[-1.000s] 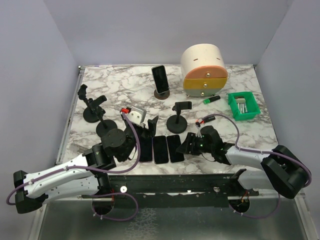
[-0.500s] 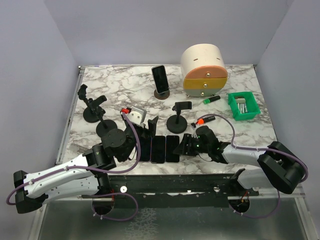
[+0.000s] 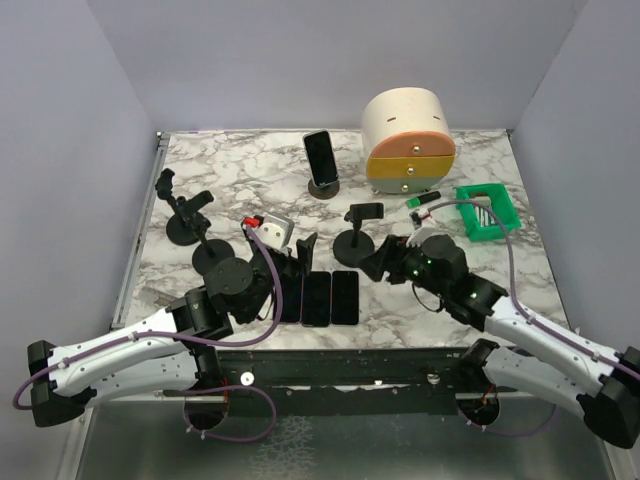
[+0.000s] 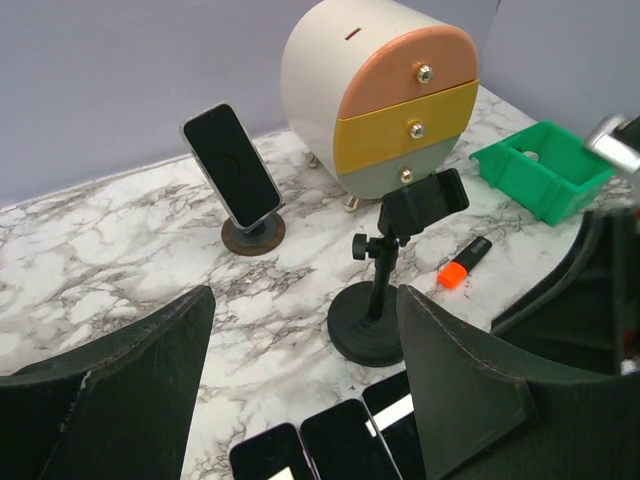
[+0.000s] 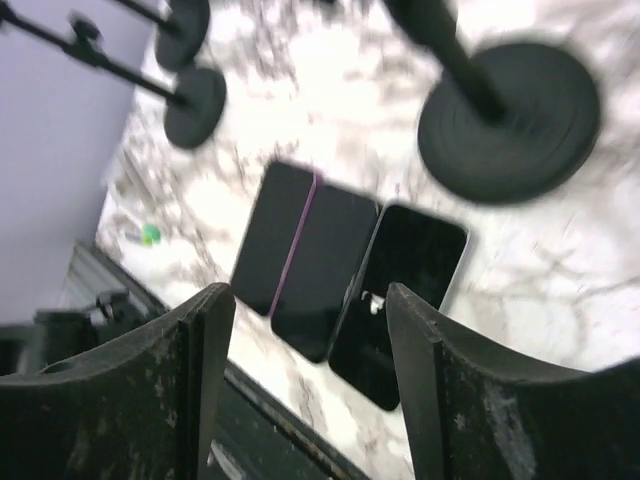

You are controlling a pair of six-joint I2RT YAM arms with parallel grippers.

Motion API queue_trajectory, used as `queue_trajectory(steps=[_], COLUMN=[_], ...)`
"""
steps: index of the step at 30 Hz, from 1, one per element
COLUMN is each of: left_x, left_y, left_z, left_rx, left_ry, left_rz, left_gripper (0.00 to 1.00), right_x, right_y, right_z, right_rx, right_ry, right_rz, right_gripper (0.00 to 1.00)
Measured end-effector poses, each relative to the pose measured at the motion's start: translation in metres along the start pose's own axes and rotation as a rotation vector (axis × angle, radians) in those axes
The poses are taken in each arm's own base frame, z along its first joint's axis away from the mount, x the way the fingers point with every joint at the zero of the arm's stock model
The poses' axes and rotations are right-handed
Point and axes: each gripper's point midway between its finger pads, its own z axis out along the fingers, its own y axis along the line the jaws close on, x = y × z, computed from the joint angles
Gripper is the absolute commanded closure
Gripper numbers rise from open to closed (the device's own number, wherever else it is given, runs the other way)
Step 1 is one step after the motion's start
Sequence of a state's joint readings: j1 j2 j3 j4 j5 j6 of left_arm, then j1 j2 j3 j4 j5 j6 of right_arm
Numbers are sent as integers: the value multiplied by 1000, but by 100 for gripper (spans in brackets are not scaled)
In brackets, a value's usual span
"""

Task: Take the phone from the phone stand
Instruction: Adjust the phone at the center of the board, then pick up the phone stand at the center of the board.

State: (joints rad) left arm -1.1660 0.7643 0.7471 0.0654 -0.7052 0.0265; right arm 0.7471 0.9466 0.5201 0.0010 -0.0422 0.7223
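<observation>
Top external, change: your right gripper (image 3: pixel 380 266) had lifted off the flat phones (image 3: pixel 318 297) at the worktop's near edge, and all three still lay there.
Top external, task thing: a phone (image 3: pixel 320 155) was leaning in its phone stand (image 3: pixel 325 187) near the far edge.
Left wrist, grip: your left gripper (image 4: pixel 300 310) stood wide apart, empty, touching nothing.
Right wrist, grip: your right gripper's fingers were spread, released, hovering over the flat phones.
</observation>
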Motion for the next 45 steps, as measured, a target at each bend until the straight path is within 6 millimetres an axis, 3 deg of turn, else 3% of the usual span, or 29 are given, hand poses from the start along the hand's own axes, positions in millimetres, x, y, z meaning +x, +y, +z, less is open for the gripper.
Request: queue_trajectory(steps=[7,12,17,20,28,33,40,45], left_x=[1,1,1,1,2,6,6,3], left_y=[0,0,0,0,0,-2,-2,-1], left_z=[0,0,0,0,1,3,2,1], left_rx=[0,-3,-3,-3,-3,-2,-3,-3], left_ry=[2,2,2,2,4,15,15,6], left_rz=[1,0,0,0,1,10,9,2], left_gripper=[26,26,26,26,26,26,26,26], right_x=[-96,-129,-135,-132,-139,-141,-135,-135], right_y=[22,11,-22,-31,-20,-17,-20,-17], right_z=[-35,-28,-16,-7,-2,2,13,14], right_rx=[118,223,321,339,282,263,260,241], right_ry=[-258,-294,-277,-252,-270,-274,-245,-245], right_rz=[-109,-136,-132,-138,-161,-168,-172,-179], right_gripper=[28,33,39,41,42,48,64,83])
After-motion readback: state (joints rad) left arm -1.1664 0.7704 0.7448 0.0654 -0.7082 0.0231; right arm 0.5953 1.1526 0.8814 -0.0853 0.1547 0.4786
